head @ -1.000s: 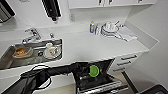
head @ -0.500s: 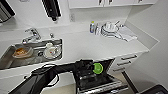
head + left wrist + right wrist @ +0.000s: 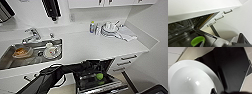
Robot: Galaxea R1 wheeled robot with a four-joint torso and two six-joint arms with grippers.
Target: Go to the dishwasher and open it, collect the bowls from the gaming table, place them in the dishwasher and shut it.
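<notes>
Since the earlier frame the left arm has reached further into the open dishwasher, its gripper apparently closed on the green bowl, mouth tilted sideways over the rack, while the right gripper holds the white bowl.

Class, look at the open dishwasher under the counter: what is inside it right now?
A green bowl sits in the dishwasher, at the end of the left arm. Dark racks surround it; the arm and shadow cover the rest.
</notes>
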